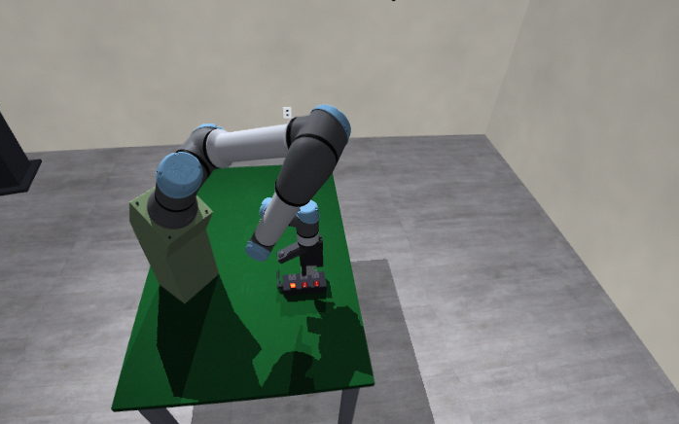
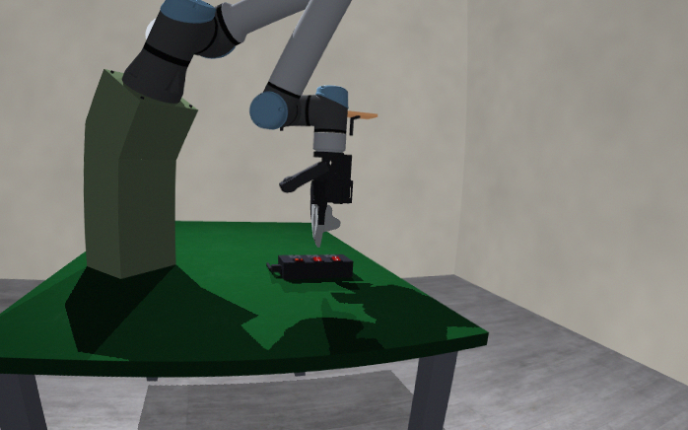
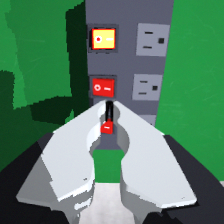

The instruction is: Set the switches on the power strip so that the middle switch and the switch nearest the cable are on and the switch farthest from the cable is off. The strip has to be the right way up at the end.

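Observation:
The black power strip (image 1: 301, 285) lies the right way up on the green table, with its cable stub (image 2: 273, 268) at the left end. My gripper (image 2: 317, 239) is shut and empty, pointing down a little above the strip and not touching it. In the wrist view the switch nearest the cable (image 3: 103, 39) glows bright yellow-orange. The middle switch (image 3: 103, 88) is plain red. The switch farthest from the cable (image 3: 107, 127) is partly hidden behind my closed fingertips (image 3: 108, 111). Grey sockets (image 3: 150, 40) run beside the switches.
The arm's olive pedestal (image 1: 179, 247) stands on the table's left side. The strip lies near the table's right edge (image 1: 355, 295). Dark shadows of the arm fall across the front of the table.

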